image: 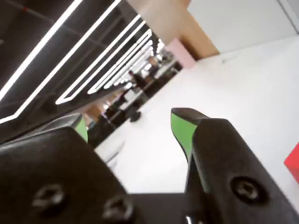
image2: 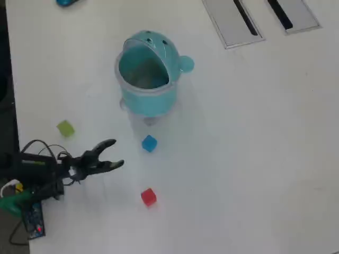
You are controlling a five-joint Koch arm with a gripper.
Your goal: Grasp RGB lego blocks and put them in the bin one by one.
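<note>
In the overhead view the teal bin stands upright with its domed lid flipped back and its mouth open. Three small blocks lie on the white table: a yellow-green one at the left, a blue one just below the bin, and a red one nearer the front. My gripper is open, left of the blue block and holding nothing. In the wrist view the gripper shows green pads wide apart, and the red block peeks in at the right edge.
Two flat grey panels with dark slots lie at the table's far right in the overhead view. The arm's base and its cables sit at the left edge. A small blue object shows at the top edge.
</note>
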